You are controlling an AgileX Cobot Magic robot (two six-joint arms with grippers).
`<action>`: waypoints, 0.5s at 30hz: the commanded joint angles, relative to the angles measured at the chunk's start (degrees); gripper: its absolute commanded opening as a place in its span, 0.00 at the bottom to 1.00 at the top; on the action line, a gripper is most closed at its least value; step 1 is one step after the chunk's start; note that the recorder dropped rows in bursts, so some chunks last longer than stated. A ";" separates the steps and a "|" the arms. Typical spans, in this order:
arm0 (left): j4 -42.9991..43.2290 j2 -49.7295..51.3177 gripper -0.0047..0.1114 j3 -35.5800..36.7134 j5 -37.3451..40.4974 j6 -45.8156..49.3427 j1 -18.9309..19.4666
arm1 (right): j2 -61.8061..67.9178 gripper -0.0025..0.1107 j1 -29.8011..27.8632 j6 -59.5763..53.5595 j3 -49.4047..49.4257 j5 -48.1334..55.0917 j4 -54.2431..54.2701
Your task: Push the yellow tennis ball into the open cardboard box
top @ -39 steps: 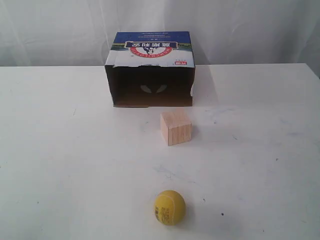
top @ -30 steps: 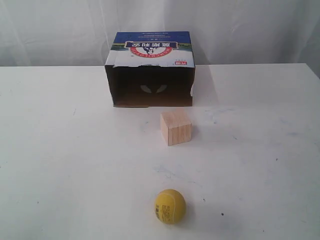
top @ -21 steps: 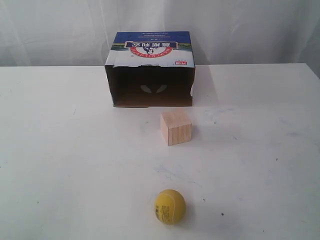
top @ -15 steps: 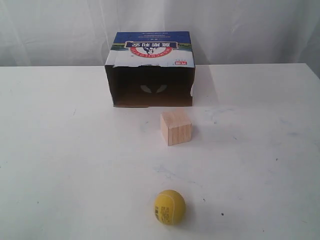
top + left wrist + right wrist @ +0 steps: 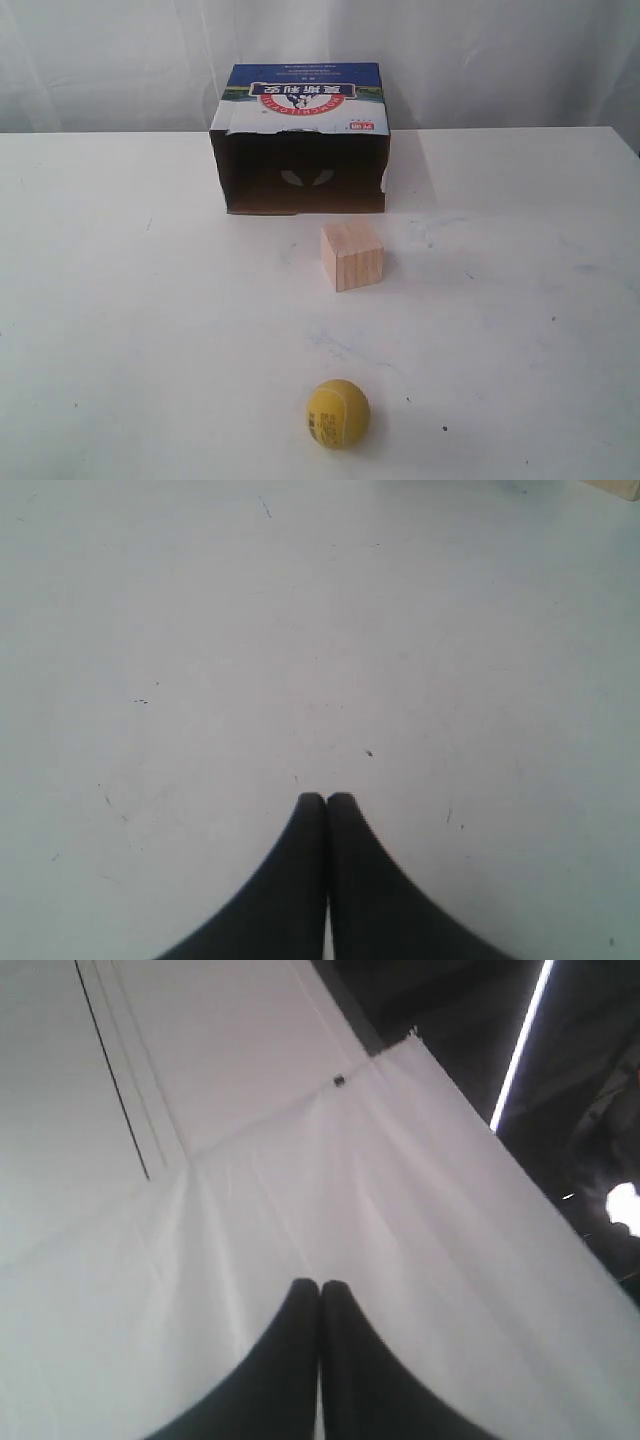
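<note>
The ball (image 5: 338,413) lies at lower centre on the tabletop (image 5: 150,330), well apart from the box (image 5: 300,140) at upper centre, with a cube (image 5: 352,255) between them. The left claw (image 5: 326,798) and right claw (image 5: 320,1285) are both closed tight, holding nothing.

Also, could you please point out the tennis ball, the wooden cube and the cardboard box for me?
yellow tennis ball (image 5: 338,413), exterior view, ball's middle
wooden cube (image 5: 360,270), exterior view, front face
open cardboard box (image 5: 305,95), exterior view, printed top
</note>
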 commanded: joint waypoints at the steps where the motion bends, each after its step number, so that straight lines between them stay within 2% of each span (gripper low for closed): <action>1: -0.42 -0.27 0.04 0.17 1.66 -0.06 -0.41 | 11.46 0.02 0.06 5.29 -11.36 -2.42 0.00; 5: -0.42 -0.27 0.04 0.17 1.66 -0.06 -0.41 | 29.23 0.02 0.06 -3.82 -22.69 -4.60 -4.09; 9: -0.42 -0.27 0.04 0.17 1.66 -0.06 -0.41 | 50.38 0.02 0.06 -17.66 -31.34 -1.75 -8.37; 13: -0.42 -0.27 0.04 0.17 1.66 -0.06 -0.41 | 68.75 0.02 -0.05 -36.80 -35.36 10.75 -5.97; 15: -0.42 -0.27 0.04 0.17 1.66 -0.06 -0.41 | 74.64 0.02 -0.05 -39.16 -36.66 22.76 -2.55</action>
